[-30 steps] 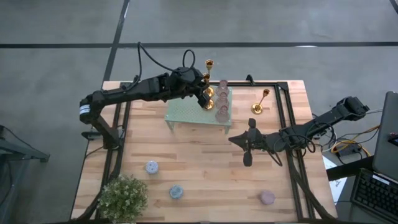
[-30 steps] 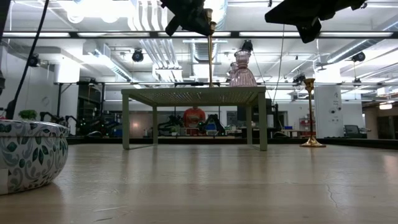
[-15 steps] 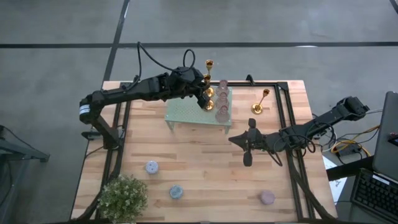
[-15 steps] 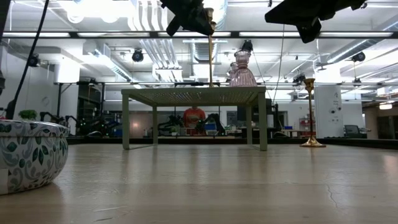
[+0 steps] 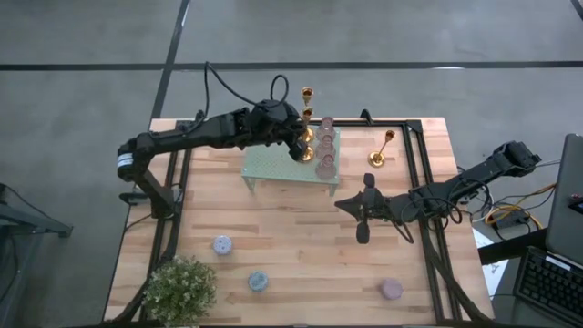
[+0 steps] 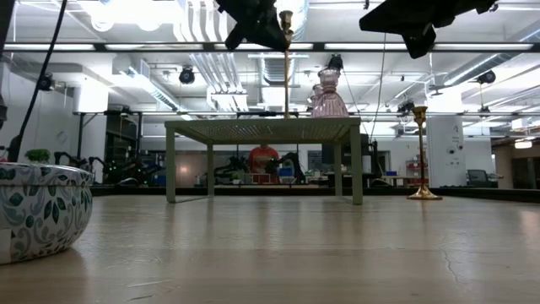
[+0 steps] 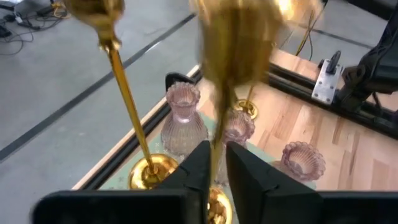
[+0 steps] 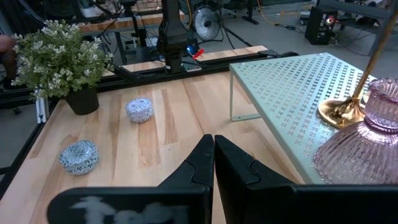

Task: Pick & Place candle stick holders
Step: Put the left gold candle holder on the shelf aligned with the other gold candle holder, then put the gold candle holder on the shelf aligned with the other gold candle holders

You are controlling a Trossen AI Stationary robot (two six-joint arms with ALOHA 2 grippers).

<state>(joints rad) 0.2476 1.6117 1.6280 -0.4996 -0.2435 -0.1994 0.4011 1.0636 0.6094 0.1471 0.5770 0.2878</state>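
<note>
The left hand [image 5: 299,146], upper centre of the frame, holds narrowly a gold candlestick [image 7: 219,106] over the green rack [image 5: 273,165]; the right hand [image 5: 363,202] rests shut, centre right.

mint-green perforated rack [image 5: 290,165] standing at the far middle of the wooden table [image 5: 291,246], bushy potted plant [image 5: 178,289] at the near-left corner, patterned pot [image 6: 38,211] close in low view, keyboard [image 5: 545,281] off right edge

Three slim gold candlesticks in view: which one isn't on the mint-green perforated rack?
The slim gold candlestick on the bare wood table, right of the mint-green perforated rack. The other two are on the rack.
</note>
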